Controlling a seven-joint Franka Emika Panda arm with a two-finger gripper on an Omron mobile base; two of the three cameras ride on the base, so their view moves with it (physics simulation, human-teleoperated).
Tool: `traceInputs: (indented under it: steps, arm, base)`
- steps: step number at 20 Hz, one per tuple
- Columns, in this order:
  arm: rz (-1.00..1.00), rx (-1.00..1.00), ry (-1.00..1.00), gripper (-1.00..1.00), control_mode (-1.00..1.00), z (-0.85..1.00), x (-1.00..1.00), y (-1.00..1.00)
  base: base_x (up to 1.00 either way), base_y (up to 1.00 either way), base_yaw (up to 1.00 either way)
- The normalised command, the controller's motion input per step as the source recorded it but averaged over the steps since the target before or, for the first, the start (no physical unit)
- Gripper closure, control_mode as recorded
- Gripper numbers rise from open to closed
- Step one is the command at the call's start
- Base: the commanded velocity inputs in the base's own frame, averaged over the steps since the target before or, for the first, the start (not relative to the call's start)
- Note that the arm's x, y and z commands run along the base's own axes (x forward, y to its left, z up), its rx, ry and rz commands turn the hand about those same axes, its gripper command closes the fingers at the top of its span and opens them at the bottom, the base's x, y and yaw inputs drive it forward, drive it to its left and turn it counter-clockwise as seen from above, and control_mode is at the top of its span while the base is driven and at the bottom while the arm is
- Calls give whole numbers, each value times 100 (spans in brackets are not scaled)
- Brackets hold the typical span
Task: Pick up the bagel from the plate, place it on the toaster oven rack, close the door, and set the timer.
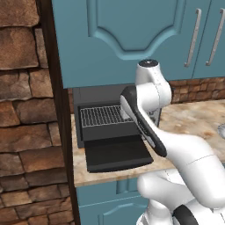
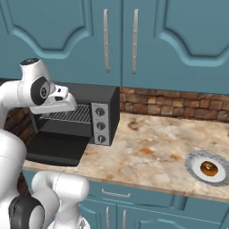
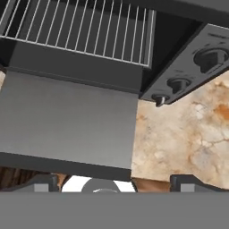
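The golden-brown bagel [image 2: 209, 168] lies on the pale plate [image 2: 193, 162] at the right end of the counter, far from the arm. The black toaster oven stands open with its door [image 1: 116, 154] [image 3: 67, 125] folded down flat. Its wire rack [image 1: 103, 115] [image 2: 71, 115] [image 3: 80, 31] is bare. My gripper [image 3: 118, 183] hovers above the door's right front corner, open, with nothing between its fingertips [image 3: 44, 181]. The timer [image 2: 101, 139] [image 3: 160, 99] is the lowest of three knobs on the oven's right strip.
Teal upper cabinets with silver handles [image 2: 106, 40] hang over the oven. A stone wall [image 1: 26, 110] bounds the counter on the left. Marbled counter [image 2: 152, 147] stretches between the oven and the plate, with a brick backsplash [image 2: 179, 107] behind.
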Motion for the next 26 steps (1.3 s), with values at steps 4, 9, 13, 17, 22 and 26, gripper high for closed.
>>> traceInputs:
  steps: [4, 9, 13, 17, 22, 26]
  arm:
    - [1, -18, -5, -100, -100, -42, 0, 43]
    - [0, -19, -10, -100, -100, -38, 0, 38]
    - [0, -17, -12, -100, -100, -25, 4, 26]
    - [0, -14, -4, -100, -100, -21, 16, 19]
    - [0, -8, -12, -100, -100, -12, 16, 6]
    - [1, 0, -6, -100, -100, -3, 45, 2]
  base:
    - [0, 0, 0]
    - [0, 0, 0]
    - [0, 0, 0]
    - [0, 0, 0]
    - [0, 0, 0]
    - [0, 0, 0]
